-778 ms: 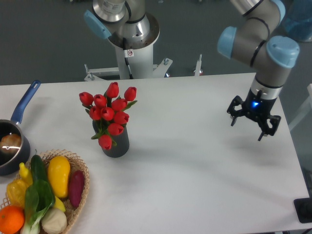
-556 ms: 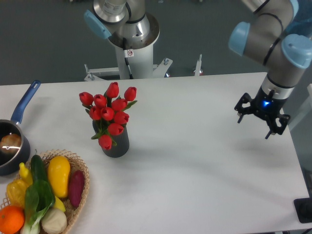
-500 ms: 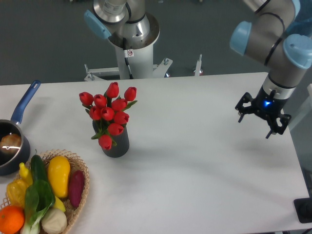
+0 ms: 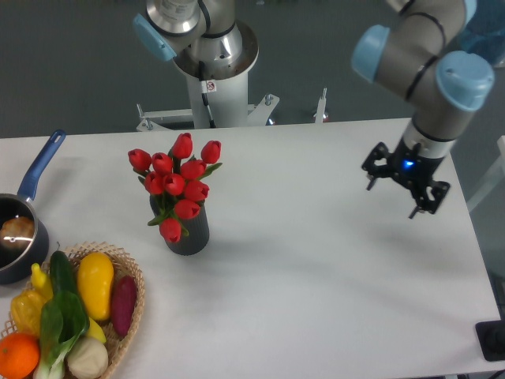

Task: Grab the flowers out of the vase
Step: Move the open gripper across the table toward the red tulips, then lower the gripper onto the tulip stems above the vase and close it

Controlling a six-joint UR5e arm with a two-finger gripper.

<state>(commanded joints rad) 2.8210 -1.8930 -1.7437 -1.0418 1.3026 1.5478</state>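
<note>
A: Where do you find the flowers (image 4: 177, 185)?

B: You see them standing upright in the vase (image 4: 188, 230), the red buds spreading wider than its rim. The vase sits on the white tabletop (image 4: 316, 268).

A: And your pincer (image 4: 394, 197)?

B: Well apart from the vase, off to its right, hanging above the tabletop. Its fingers are spread wide and hold nothing.

A: What else lies near the vase?

B: Below and left of it you have a wicker basket (image 4: 130, 316) of vegetables. Further left of the vase sits a blue-handled saucepan (image 4: 22, 229).
</note>
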